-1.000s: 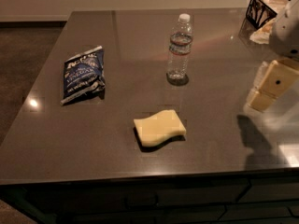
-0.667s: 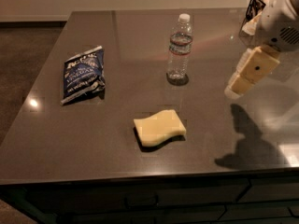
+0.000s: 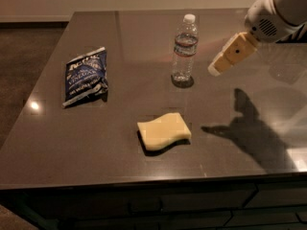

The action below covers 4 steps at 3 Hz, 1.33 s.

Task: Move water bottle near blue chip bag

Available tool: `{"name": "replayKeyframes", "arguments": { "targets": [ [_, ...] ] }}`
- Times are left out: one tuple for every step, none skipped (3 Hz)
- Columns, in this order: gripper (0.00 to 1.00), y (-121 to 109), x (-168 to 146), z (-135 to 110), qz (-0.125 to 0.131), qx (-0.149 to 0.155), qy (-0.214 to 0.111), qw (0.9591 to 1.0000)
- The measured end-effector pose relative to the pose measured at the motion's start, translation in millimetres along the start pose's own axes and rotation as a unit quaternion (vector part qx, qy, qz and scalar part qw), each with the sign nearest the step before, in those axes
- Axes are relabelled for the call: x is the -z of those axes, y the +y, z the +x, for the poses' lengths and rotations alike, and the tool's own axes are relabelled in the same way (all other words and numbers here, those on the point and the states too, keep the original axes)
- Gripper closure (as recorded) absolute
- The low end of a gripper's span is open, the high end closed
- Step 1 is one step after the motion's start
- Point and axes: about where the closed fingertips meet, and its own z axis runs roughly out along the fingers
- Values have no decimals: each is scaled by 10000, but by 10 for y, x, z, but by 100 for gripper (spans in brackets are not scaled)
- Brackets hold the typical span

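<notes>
The water bottle, clear with a white cap and a reddish label band, stands upright near the middle of the dark table. The blue chip bag lies flat on the table's left side, well apart from the bottle. My gripper, with tan fingers on a white arm, hangs in the air to the right of the bottle, well above the table, a short gap away and not touching it. It holds nothing.
A pale yellow sponge lies in front of the bottle toward the near edge. The arm's shadow falls on the right part of the table. The floor drops off past the table's left edge.
The gripper has moved left from the table's right edge toward the bottle. The bottle, bag and sponge have not moved.
</notes>
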Motion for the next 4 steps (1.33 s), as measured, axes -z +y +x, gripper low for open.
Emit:
{"name": "replayKeyframes", "arguments": {
  "targets": [
    [0, -193, -250, -124, 73, -432, -309, 9986],
    [0, -298, -495, -268, -111, -779, -657, 9947],
    [0, -347, -685, -428, -209, -897, -884, 9918],
    [0, -343, -884, -606, -300, -867, -1082, 9899]
  ]
}}
